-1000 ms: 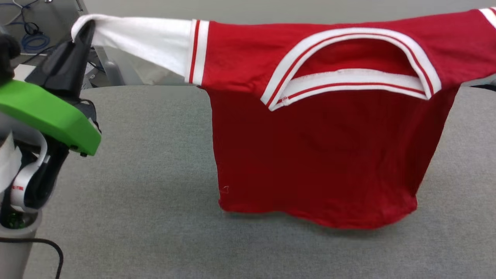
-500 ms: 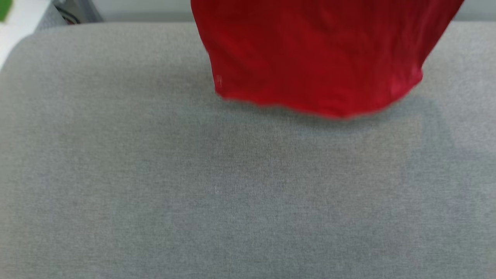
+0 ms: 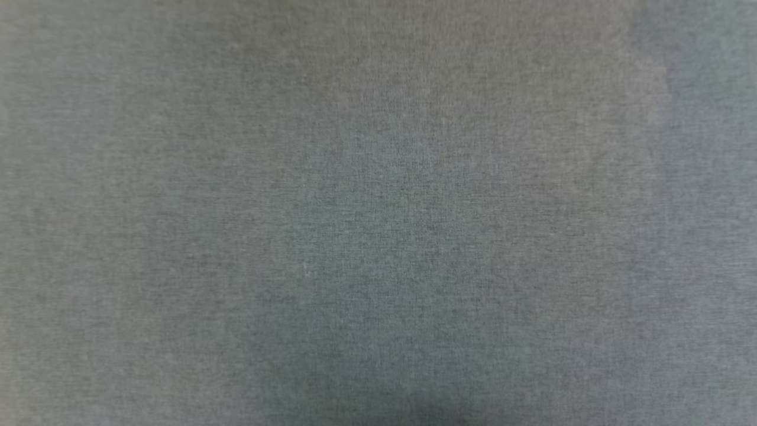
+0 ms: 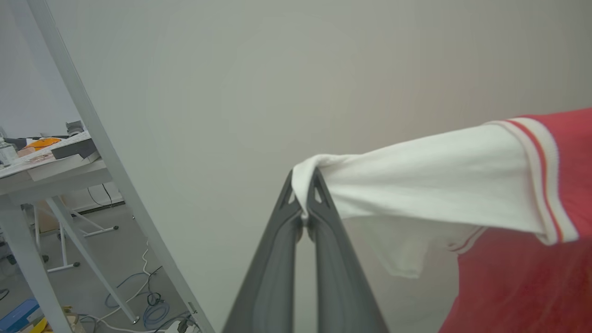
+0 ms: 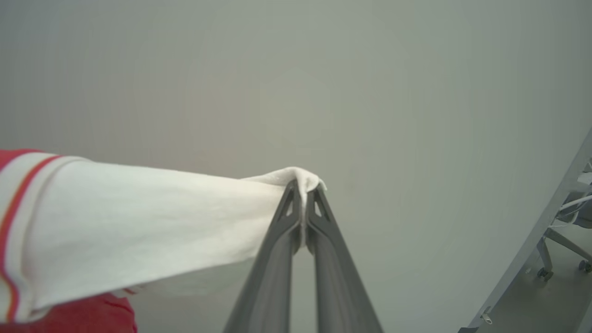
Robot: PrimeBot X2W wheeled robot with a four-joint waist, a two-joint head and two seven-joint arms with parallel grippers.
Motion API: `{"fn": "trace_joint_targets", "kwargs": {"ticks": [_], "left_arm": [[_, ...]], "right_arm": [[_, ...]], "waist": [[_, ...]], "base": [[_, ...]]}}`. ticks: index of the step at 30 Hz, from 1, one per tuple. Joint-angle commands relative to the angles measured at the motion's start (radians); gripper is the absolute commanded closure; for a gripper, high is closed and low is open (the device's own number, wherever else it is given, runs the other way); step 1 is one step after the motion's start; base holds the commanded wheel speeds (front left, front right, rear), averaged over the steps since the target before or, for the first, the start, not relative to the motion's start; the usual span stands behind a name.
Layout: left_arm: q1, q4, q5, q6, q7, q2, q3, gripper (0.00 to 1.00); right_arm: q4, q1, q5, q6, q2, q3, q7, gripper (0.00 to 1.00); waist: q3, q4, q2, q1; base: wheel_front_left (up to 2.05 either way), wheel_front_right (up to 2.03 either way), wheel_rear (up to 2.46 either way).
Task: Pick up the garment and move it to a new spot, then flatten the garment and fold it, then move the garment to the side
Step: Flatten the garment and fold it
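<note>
The garment (image 4: 462,185) is a red jersey with white sleeves and red-and-white striped trim. In the left wrist view my left gripper (image 4: 304,182) is shut on the tip of one white sleeve, and the red body hangs to the right. In the right wrist view my right gripper (image 5: 304,187) is shut on the tip of the other white sleeve of the garment (image 5: 138,222), which stretches away to the left. The jersey hangs spread between both grippers in front of a pale wall.
The head view looks straight down on the grey cloth table top (image 3: 378,213). Beside the left arm stand a slanted metal post (image 4: 92,138), a cluttered white table (image 4: 46,162) and floor cables (image 4: 148,305). A chair base (image 5: 564,249) stands at the right.
The head camera has tilted down: the jersey and left arm slid up out of its picture, leaving grey table cloth. Both sleeves remain gripped.
</note>
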Motion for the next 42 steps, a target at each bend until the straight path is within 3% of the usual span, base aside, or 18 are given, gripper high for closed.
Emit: {"fn": "trace_joint_targets", "kwargs": {"ticks": [1, 8, 14, 22, 28, 37, 42], "left_arm": [[-0.038, 0.038, 0.022, -0.002, -0.026, -0.006, -0.006, 1.0], [-0.13, 0.224, 0.043, -0.008, -0.168, -0.057, -0.058, 1.0], [-0.047, 0.322, 0.008, -0.011, -0.266, -0.087, -0.103, 1.0], [0.244, 0.361, -0.102, -0.011, -0.335, -0.102, -0.194, 1.0], [0.569, 0.357, -0.189, -0.011, -0.368, -0.088, -0.226, 1.0], [0.864, 0.298, -0.235, 0.0, -0.291, -0.058, -0.271, 1.0], [1.014, 0.199, -0.237, 0.029, -0.233, -0.01, -0.305, 1.0]], "right_arm": [[0.029, -0.025, -0.023, -0.002, 0.008, -0.012, -0.033, 1.0], [0.178, -0.091, -0.092, -0.002, 0.063, -0.051, -0.176, 1.0], [0.276, -0.043, -0.089, -0.002, 0.079, -0.034, -0.24, 1.0], [0.364, 0.177, -0.045, -0.002, 0.096, 0.033, -0.265, 1.0], [0.407, 0.411, 0.026, -0.002, 0.075, 0.104, -0.224, 1.0], [0.379, 0.705, 0.165, -0.002, 0.012, 0.162, -0.128, 1.0], [0.3, 0.877, 0.265, -0.002, -0.015, 0.183, -0.051, 1.0]], "waist": [[0.098, -0.021, 0.0, -0.0002], [0.116, -0.012, 0.0, -0.0002], [0.084, 0.005, 0.0, -0.0002], [-0.036, 0.014, 0.0, -0.0002], [-0.184, 0.019, 0.0, -0.0002], [-0.358, 0.041, 0.0, -0.0002], [-0.425, 0.037, 0.0, -0.0002]], "base": [[0.0, 0.0, 0.0], [0.0, 0.0, 0.0], [0.0, 0.0, 0.0], [0.0, 0.0, 0.0], [0.0, 0.0, 0.0], [0.0, 0.0, 0.0], [0.0, 0.0, 0.0]]}}
